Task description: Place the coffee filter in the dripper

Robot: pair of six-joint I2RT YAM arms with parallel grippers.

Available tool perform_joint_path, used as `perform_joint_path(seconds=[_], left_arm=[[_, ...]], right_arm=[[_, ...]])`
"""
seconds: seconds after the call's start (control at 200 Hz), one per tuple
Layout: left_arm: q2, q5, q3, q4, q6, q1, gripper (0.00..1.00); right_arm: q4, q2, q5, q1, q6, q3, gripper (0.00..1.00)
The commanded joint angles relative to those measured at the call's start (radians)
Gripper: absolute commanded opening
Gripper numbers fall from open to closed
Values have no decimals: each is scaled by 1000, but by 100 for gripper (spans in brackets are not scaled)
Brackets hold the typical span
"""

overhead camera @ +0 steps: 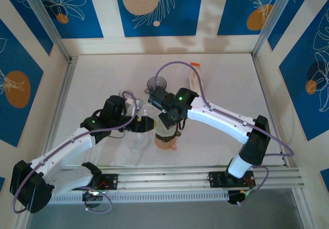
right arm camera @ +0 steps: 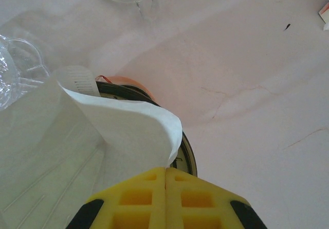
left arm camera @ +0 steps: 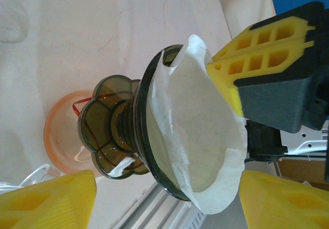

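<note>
A dark smoked-glass dripper (left arm camera: 118, 131) stands on an orange cup (left arm camera: 59, 134) near the table's middle (overhead camera: 165, 136). The white paper coffee filter (left arm camera: 200, 136) lies in the dripper's cone, its edge standing proud of the rim. My right gripper (right arm camera: 165, 168) is shut on the filter's (right arm camera: 118, 131) upper edge, just above the dripper's rim (right arm camera: 188, 157); its yellow fingers (left arm camera: 231, 80) show in the left wrist view. My left gripper (left arm camera: 164, 203) stands open on either side of the dripper, touching neither it nor the filter, at the dripper's left in the top view (overhead camera: 146, 124).
A clear glass vessel (overhead camera: 136, 141) sits just left of the dripper, another (overhead camera: 126, 96) stands behind the left gripper, and a small grey-tinted one (overhead camera: 154, 82) is farther back. A white piece with an orange tip (overhead camera: 194, 77) lies at the back. The metal rail (overhead camera: 169, 180) runs along the near edge.
</note>
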Motion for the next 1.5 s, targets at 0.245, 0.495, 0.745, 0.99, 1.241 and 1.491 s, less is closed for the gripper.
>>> perform_joint_path(seconds=[0.245,0.495,0.745,0.99,1.241,1.491], left_arm=[[39,-36,8,-39,28,-12,59],[50,-41,6,-35,26,-13,57],[54,-44,-1,-27,20,-12,56],[54,-48,-5,-34,15,-13,56],[52,-46,-7,-27,6,-12,59],[47,-50,-2,-26,-1,-12,63]], right_arm=[[3,-20,31,11,37,14,15],[43,-108,12,-11,62,-26,39],[68,-124,-26,-15,71,-90,15],[89,-112,-66,-12,85,-133,10],[92,-141,-38,-9,82,-103,22],[69,-181,-111,-34,99,-94,49]])
